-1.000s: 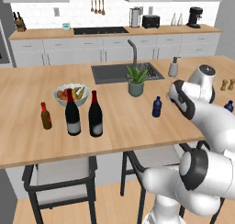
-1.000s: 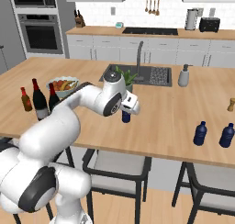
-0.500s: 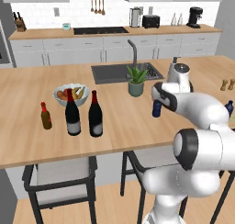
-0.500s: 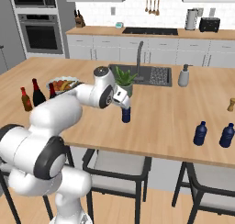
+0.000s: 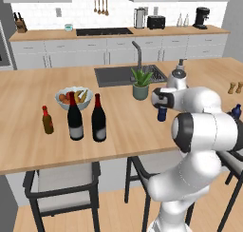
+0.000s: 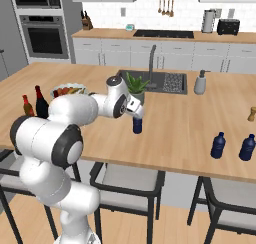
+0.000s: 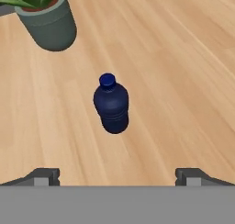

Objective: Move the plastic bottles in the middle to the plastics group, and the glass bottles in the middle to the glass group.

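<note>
- Blue bottle (image 7: 111,106) upright on the pale wood-grain tabletop (image 7: 183,58), squat, ribbed low on the body, round blue cap; stood free, nothing touching it.
- Tool (image 7: 117,176) spread wide, empty, two dark tips far apart at the bottom of the hand view, bottle centred between and beyond them.
- Same bottle (image 6: 137,125) in the right base view just under the tool (image 6: 135,109), near the potted plant (image 6: 135,86); in the left base view only its top hidden behind the white arm, the dark blue lower body in plain sight.
- Plant pot (image 7: 49,23) smooth, grey-green, tapering, green leaves above.
- Left base view alone gave the glass cluster in full: small brown bottle (image 5: 47,120) with red cap, two tall dark wine bottles (image 5: 75,117) (image 5: 98,119) with red necks, side by side, before a fruit bowl (image 5: 73,97).
- Right base view alone gave two more blue bottles (image 6: 217,145) (image 6: 247,148) standing together at the far right of the tabletop, well apart from the tool, and a grey dispenser (image 6: 200,82) by the sink (image 6: 165,81).
</note>
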